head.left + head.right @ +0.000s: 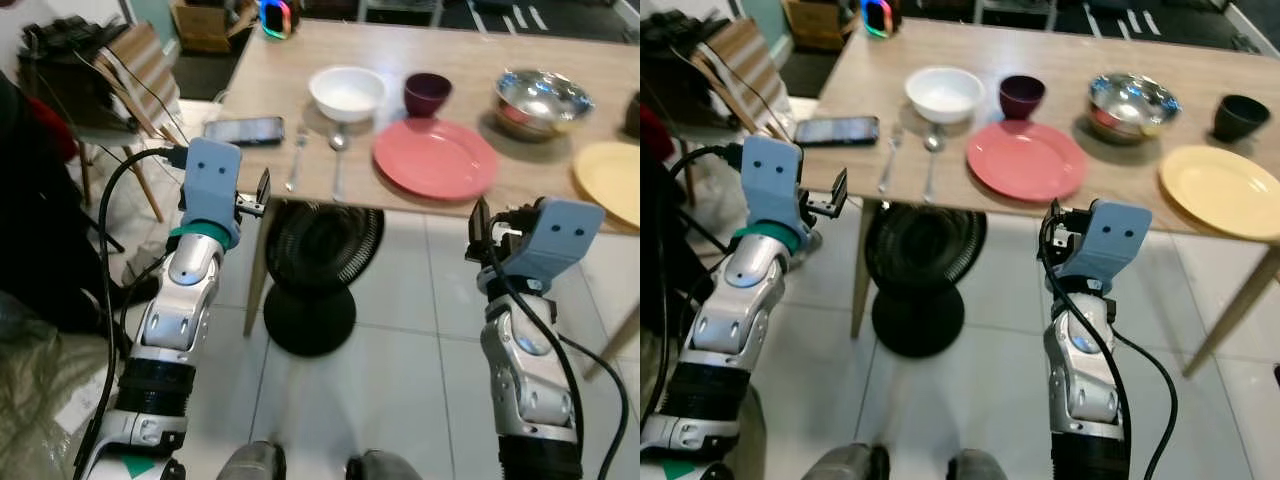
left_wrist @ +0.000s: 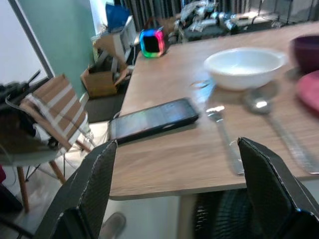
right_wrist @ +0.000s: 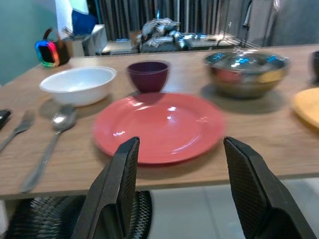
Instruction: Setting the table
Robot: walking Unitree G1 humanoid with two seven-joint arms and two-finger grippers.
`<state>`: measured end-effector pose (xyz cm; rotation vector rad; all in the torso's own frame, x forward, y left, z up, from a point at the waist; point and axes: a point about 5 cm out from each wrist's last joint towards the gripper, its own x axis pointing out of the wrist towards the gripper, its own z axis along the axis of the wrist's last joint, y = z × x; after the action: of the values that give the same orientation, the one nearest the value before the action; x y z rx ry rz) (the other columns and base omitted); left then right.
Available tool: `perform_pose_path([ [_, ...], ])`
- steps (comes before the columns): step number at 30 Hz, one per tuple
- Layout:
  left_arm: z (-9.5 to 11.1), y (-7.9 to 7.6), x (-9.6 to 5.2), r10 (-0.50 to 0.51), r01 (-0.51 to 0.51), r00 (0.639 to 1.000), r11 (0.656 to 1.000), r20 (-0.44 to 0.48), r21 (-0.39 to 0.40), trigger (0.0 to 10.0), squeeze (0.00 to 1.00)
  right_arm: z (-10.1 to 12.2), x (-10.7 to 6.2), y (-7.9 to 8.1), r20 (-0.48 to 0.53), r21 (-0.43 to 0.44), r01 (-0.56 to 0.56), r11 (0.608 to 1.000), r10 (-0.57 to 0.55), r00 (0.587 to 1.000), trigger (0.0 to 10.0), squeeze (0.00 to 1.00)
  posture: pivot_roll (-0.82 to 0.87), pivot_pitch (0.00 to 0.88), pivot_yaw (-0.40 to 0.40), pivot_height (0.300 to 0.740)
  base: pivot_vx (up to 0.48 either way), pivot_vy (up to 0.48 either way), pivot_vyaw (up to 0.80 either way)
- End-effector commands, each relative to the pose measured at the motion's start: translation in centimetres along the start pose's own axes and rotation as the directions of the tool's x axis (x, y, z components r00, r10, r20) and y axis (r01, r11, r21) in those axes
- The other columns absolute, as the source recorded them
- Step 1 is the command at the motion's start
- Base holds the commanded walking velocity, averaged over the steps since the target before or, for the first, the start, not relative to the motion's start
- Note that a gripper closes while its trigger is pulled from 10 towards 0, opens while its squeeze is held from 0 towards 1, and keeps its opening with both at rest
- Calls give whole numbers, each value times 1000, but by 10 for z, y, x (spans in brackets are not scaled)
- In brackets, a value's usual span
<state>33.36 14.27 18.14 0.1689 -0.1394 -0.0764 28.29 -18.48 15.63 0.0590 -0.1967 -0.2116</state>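
Observation:
A wooden table carries a white bowl, a purple cup, a red plate, a steel bowl and a yellow plate. A fork and a spoon lie side by side left of the red plate. My left gripper is open and empty, just short of the table's near left corner, facing the fork. My right gripper is also open and empty, below the near edge in front of the red plate.
A black phone lies at the table's left edge. A dark cup stands at the far right, a glowing speaker at the far left corner. A black fan sits under the table. A chair stands to the left.

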Motion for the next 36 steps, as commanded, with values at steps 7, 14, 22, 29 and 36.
perform_pose_path([
  [7, -2, -4, 0, -17, 17, 1000, 1000, -12, -4, 10000, 0, -4, -1, -10, -16, -24, 37, 999, -37, 999, 10000, 0, -34, 0, 66, 740, 318, 0, 0],
  [14, -2, -11, -3, -100, 100, 995, 995, -8, 2, 10000, 0, -5, 0, -17, -24, -23, 61, 998, -61, 998, 10000, 0, -35, 0, 66, 740, 0, 0, -343],
  [22, -3, -14, -5, -128, 128, 992, 992, -4, -11, 10000, 0, -3, 1, -20, -11, -64, 50, 997, -51, 999, 10000, 0, -36, 0, 61, 740, 0, 0, -500],
  [29, -11, -12, -4, -101, 99, 994, 994, -40, -35, 10000, 0, -5, 3, -2, -32, -108, -127, 986, 124, 992, 10000, 0, -33, 0, 52, 740, 0, 0, 0],
  [36, -24, -5, 1, -46, 44, 994, 999, -98, -25, 10000, 0, -9, 7, 11, -62, -118, -245, 962, 239, 969, 10000, 0, -26, 0, 34, 740, 0, 0, 0],
])
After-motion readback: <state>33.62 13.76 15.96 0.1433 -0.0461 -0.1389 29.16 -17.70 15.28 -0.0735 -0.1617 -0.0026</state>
